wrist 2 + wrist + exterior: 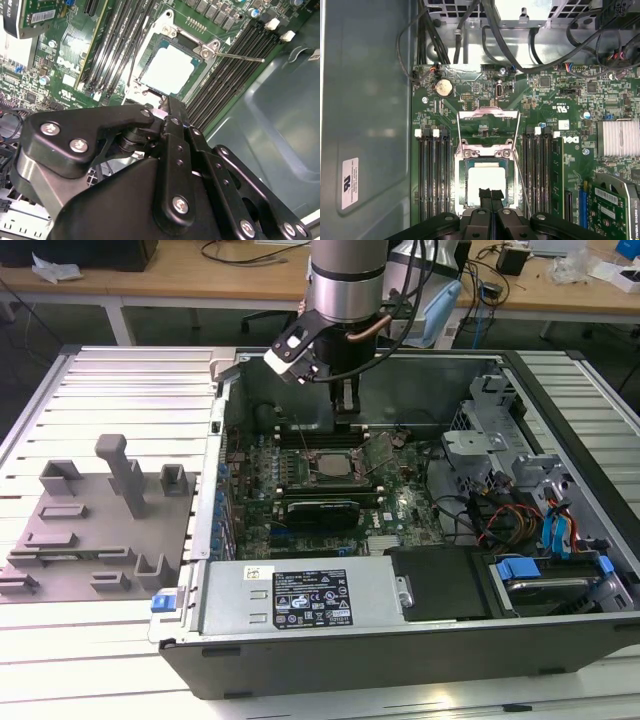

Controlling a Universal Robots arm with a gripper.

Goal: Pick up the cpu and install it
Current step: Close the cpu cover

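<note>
Exterior view: claw (347, 422) lowered into an open computer case (400, 655), tips close over the green circuit board (410, 490). Just below and in front of those tips, the chip (329, 467), small and pale, lying in its socket. Nearer the camera than the claw, a black card (320, 510) standing on the board. Well off to one side, outside the case, grey plastic blocks (100, 530) on a slatted table (120, 380). Cannot tell the fingers' stance from this angle.

First wrist view: gives the answer. Two black fingertips (484, 194) pressed together, nothing pinched between them. Just past them, the chip with its bright silvery lid, seated flat inside the socket. Farther out from the claw, a hinged metal plate (489, 119) flipped up and open, with a thin wire lever (521, 176) loose alongside. Rows of memory slots (432, 175) on either side of the claw.

Second wrist view: looks along the claw's black linkage from the side. Adds the chip's darker rim, and the tips ending at the socket's near edge; touching or apart, cannot tell.
</note>
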